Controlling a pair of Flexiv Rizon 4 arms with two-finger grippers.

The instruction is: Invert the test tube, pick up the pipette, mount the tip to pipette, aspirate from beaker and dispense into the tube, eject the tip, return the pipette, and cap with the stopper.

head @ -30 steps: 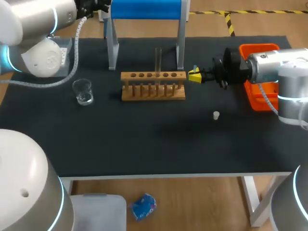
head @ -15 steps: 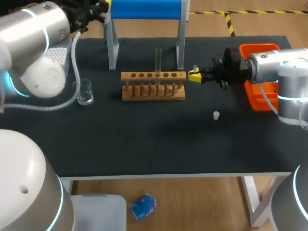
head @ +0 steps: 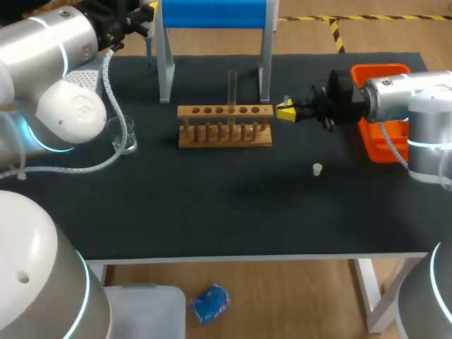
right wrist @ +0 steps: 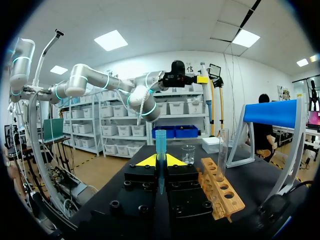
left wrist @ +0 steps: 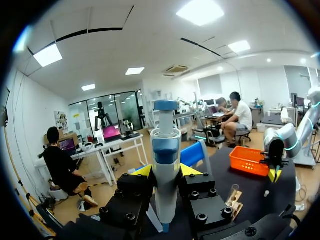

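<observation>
The left gripper (left wrist: pixel 166 171) is hanging at the far left corner of the table (head: pixel 212 205), just left of the blue stand (head: pixel 212 13). Its jaws are clenched around the body of the pipette (left wrist: pixel 165 145), which is sitting upright between the yellow tips with its plunger end standing out beyond them. The left arm (head: pixel 63 49) is bending over the left side of the table, and its elbow is covering part of the beaker (head: pixel 127 138), which is standing on the table to the left of the wooden rack (head: pixel 224 134).

The rack is lying across the middle of the table, in front of the stand. The test tube (head: pixel 232 88) is standing upright in one of its middle holes, open end up.

The right gripper (head: pixel 285 111) is reaching in level from the right and stopping just beside the rack's right end. Its jaws are pinching a pipette tip (right wrist: pixel 160 142), with the wide end poking out past the fingertips.

The stopper (head: pixel 317 169) is lying alone on the table, nearer than the right gripper and well apart from the rack. The orange bin (head: pixel 378 74) is sitting at the right edge, partly under the right arm.
</observation>
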